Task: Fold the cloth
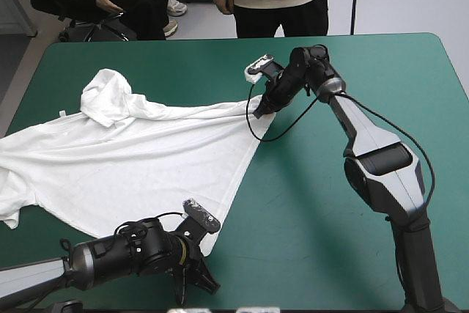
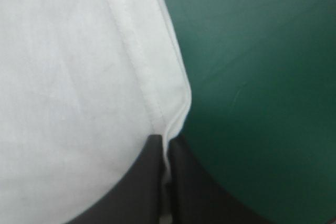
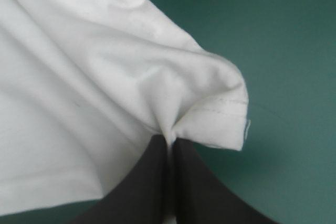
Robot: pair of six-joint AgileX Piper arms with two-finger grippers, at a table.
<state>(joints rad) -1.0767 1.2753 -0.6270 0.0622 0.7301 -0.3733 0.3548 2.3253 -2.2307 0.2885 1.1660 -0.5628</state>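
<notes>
T-shirt (image 1: 124,159): white, thin, limp, light. Mostly spread flat on teal-green table (image 1: 330,240), with a bunched-up part on the side well away from both pincers. Left pincer (image 2: 166,148) clamped on the hem edge, stitched seam running straight ahead of its black fingers. Right pincer (image 3: 169,140) clamped on another hem corner, cloth puckered just ahead of its tips. Hem pulled taut between the two. No stiffness, will likely sag and drape if lifted. Doubled hem looks the safest hold; shallow pinches could slip.
</notes>
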